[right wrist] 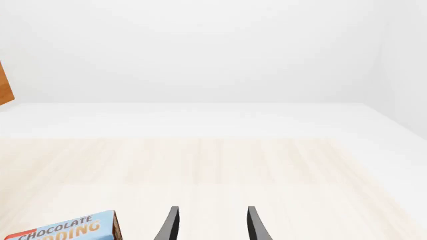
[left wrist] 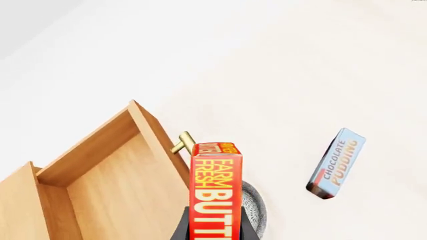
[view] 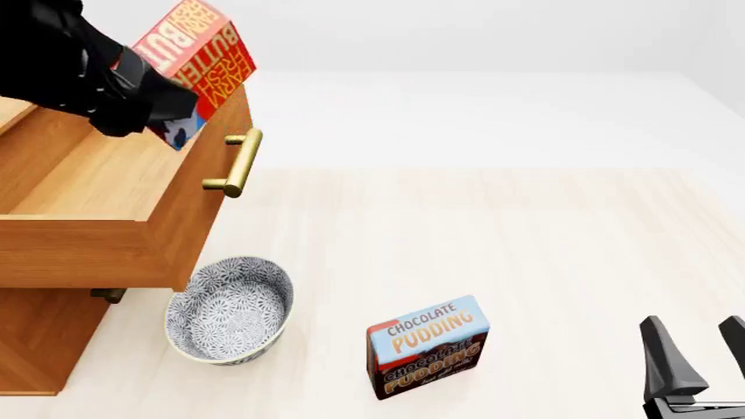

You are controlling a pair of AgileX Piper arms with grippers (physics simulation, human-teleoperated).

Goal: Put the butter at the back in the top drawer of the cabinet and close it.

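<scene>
Right gripper (view: pixel 704 358) sits nearest the front camera, low at the tabletop's (view: pixel 559 244) near right corner, its 2 fingers apart and holding nothing; the right wrist view shows bare tabletop ahead of it and only a corner of the pudding box (right wrist: pixel 63 229).

All the work belongs to the left gripper (view: pixel 163 105), which is clamped on the butter (view: pixel 198 52) up at the far left. It grips the box by 1 end, and the long axis runs out from the fingers, tilted up and to the right in the front view. In the left wrist view the butter (left wrist: pixel 215 192) hangs over the front panel of the top drawer (left wrist: pixel 113 185), beside the brass handle (left wrist: pixel 181 143), with the bowl (left wrist: pixel 255 207) on the tabletop below. The drawer of the cabinet (view: pixel 35 349) stands pulled well out, its light wood floor bare.

My reading: the box is not yet clearly over the cavity but at its front wall, so the coming move is a shift inward over the drawer floor, then down. The right arm is far from the cabinet; the left is much nearer for closing too.
</scene>
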